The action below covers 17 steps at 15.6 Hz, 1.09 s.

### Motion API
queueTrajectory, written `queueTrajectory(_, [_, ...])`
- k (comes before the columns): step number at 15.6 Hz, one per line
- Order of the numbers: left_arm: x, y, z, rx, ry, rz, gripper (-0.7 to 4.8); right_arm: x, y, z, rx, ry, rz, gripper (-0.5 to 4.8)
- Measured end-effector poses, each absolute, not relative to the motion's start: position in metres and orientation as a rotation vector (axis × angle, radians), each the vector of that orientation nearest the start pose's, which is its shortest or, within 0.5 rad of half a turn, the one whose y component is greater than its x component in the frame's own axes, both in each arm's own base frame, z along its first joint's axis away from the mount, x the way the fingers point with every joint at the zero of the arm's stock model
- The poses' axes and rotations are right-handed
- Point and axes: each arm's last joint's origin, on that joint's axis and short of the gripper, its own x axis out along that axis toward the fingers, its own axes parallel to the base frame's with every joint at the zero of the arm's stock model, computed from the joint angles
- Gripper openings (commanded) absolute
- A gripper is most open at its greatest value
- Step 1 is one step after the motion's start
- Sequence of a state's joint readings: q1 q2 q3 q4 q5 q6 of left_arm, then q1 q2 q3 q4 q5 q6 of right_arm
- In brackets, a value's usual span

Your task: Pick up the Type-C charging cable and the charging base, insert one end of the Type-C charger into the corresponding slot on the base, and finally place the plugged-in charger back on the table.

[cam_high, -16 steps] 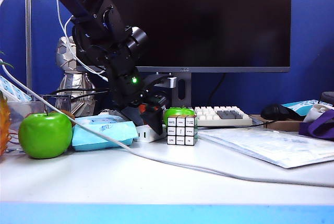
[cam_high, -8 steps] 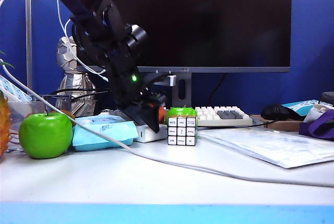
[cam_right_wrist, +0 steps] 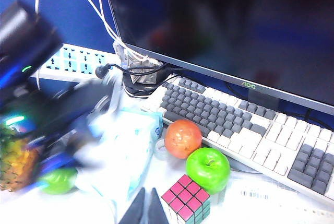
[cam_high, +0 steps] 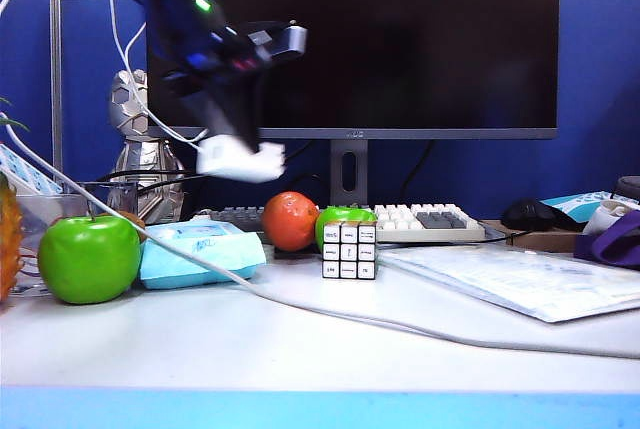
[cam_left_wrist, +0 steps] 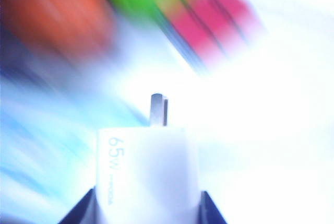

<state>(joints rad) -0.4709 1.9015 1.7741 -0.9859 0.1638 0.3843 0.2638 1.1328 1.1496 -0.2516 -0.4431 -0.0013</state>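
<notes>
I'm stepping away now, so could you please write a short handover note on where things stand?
Left end effector: shut on the charging base, held in the air above the table, in front of the monitor.
Right end effector: shut, empty, high above the table.
Done: base picked up.
Left: the Type-C charging cable cannot be made out; pick it up, plug it into the base, set both down.

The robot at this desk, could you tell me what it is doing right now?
The left hand is shut on the charging base and holds it in the air in front of the monitor, above the wipes pack. The right hand is shut and empty, high above the table. No thin cable is plugged into the base.
</notes>
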Motion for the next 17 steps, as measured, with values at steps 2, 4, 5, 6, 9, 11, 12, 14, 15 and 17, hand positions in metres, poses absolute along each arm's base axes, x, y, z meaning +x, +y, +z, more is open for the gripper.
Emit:
queueTrajectory(2, [0.34,-0.182,0.288,0.448,1.158,-0.889,-0.05,0.232,0.075,0.385,0.02,0.239,0.704,-0.01])
queueTrajectory(4, [0.339,-0.184,0.278,0.442,1.206,-0.993,-0.05,0.232,0.075,0.385,0.02,0.239,0.704,-0.01])
queueTrajectory(5, [0.345,-0.187,0.268,0.445,1.209,-1.006,-0.05,0.232,0.075,0.385,0.02,0.238,0.704,-0.01])
queueTrajectory(6, [0.35,-0.19,0.261,0.446,1.204,-1.006,-0.05,0.232,0.075,0.385,0.02,0.239,0.704,-0.01])
queueTrajectory(9, [0.365,-0.205,0.239,0.466,1.14,-1.011,-0.05,0.232,0.075,0.385,0.02,0.239,0.704,-0.01])
queueTrajectory(11, [0.374,-0.218,0.225,0.447,1.104,-0.991,-0.05,0.232,0.075,0.385,0.02,0.238,0.705,-0.01])
queueTrajectory(12, [0.374,-0.222,0.221,0.424,1.116,-0.952,-0.05,0.232,0.075,0.385,0.02,0.239,0.705,-0.01])
queueTrajectory(14, [0.376,-0.226,0.22,0.307,1.168,-0.772,-0.05,0.232,0.075,0.385,0.02,0.239,0.705,-0.01])
queueTrajectory(15, [0.376,-0.227,0.22,0.3,1.169,-0.731,-0.05,0.232,0.075,0.385,0.02,0.238,0.705,-0.01])
queueTrajectory(17, [0.378,-0.226,0.22,0.186,1.209,-0.574,-0.04,0.232,0.075,0.385,0.02,0.239,0.705,-0.01])
